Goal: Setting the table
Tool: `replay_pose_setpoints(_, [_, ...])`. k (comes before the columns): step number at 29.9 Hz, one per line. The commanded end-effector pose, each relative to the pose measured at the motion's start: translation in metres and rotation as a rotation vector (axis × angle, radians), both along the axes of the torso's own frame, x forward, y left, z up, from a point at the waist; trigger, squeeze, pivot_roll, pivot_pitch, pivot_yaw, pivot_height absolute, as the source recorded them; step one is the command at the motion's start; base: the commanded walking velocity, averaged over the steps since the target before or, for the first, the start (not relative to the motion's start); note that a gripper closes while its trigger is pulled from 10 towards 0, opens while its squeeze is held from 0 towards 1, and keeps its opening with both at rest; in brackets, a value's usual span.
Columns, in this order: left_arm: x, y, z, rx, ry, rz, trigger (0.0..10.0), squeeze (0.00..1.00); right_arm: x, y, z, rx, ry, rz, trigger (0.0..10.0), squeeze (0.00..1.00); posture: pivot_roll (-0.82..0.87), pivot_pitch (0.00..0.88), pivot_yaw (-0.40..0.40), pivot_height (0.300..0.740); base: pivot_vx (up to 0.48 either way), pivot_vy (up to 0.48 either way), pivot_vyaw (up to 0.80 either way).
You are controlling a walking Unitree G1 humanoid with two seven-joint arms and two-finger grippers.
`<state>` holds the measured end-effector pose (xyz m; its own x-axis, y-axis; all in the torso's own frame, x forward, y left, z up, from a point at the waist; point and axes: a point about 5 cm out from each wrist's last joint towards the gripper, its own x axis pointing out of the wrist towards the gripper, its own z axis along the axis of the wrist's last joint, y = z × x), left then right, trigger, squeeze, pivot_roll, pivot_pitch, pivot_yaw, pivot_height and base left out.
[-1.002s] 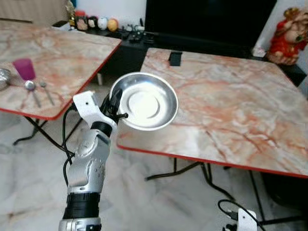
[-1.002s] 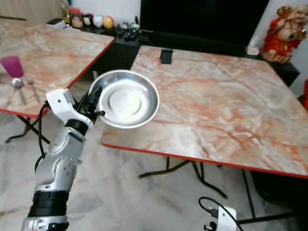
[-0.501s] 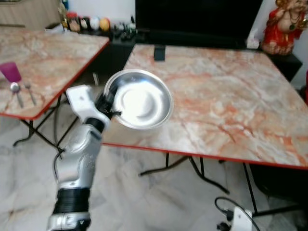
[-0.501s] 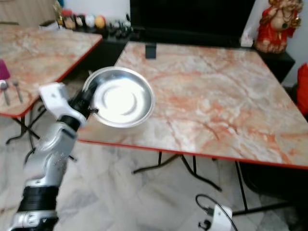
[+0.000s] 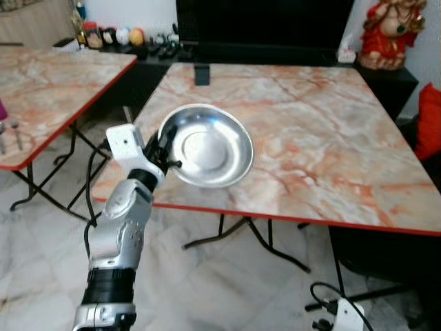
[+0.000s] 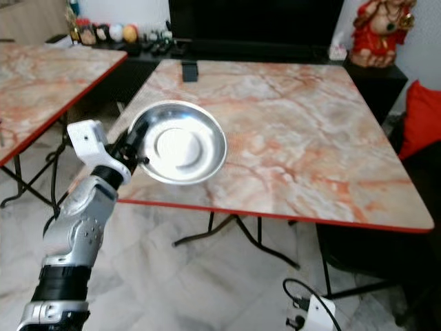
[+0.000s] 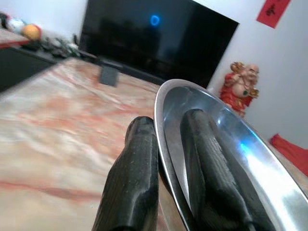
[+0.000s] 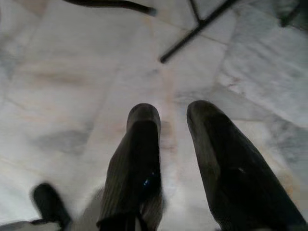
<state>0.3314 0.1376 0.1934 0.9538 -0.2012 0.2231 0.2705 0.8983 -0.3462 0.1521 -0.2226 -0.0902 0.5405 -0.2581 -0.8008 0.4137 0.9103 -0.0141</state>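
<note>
A shiny round steel plate (image 5: 207,146) hangs tilted over the near left corner of the marble table (image 5: 324,138). My left gripper (image 5: 164,148) is shut on its left rim. In the left wrist view one black finger lies inside the plate (image 7: 231,149) and the other outside, with the rim pinched between them. My right gripper (image 8: 173,113) hangs low over the pale floor, open, with nothing between its fingers.
A small black object (image 5: 201,74) stands at the table's far left edge. A second marble table (image 5: 48,83) is to the left across a gap. A dark TV (image 5: 262,27) and a red statue (image 5: 386,31) lie behind, and a red cushion (image 5: 428,121) sits at the right.
The whole picture has shifted, so the camera moved: the left table with its cup and spoons slid out to the left. The plate stays held in my left gripper.
</note>
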Motion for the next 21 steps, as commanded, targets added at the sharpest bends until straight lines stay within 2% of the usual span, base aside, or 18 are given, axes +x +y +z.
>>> replay_pose_setpoints(1, [-0.0027, 0.0048, 0.0086, 0.007, -0.043, 0.012, 10.0, 0.00, 0.0014, -0.0032, 0.0013, -0.008, -0.003, 0.009, 10.0, 0.00, 0.09, 0.000, -0.048, 0.740, 0.000, -0.304, 0.00])
replay_pose_setpoints(7, [-0.0031, 0.0065, 0.0068, 0.006, -0.038, 0.021, 10.0, 0.00, -0.0003, -0.0058, 0.0010, -0.017, 0.011, 0.029, 10.0, 0.00, 0.09, 0.000, -0.058, 0.740, 0.000, -0.310, -0.54])
replay_pose_setpoints(9, [-0.0025, 0.0064, 0.0068, 0.011, -0.037, 0.021, 10.0, 0.00, -0.0001, -0.0059, 0.0011, -0.018, 0.009, 0.029, 10.0, 0.00, 0.08, 0.000, -0.058, 0.740, 0.000, -0.326, 0.00])
replay_pose_setpoints(11, [-0.0004, 0.0060, 0.0039, 0.038, -0.016, 0.017, 10.0, 0.00, 0.0008, -0.0059, 0.0016, -0.018, 0.005, 0.036, 10.0, 0.00, 0.08, 0.000, -0.058, 0.740, 0.000, 0.000, 0.00])
replay_pose_setpoints(21, [-0.0009, 0.0070, -0.0006, 0.044, 0.009, 0.022, 10.0, 0.00, 0.0030, -0.0065, 0.0025, -0.013, -0.001, 0.043, 10.0, 0.00, 0.10, 0.000, -0.069, 0.740, 0.000, 0.000, 0.00])
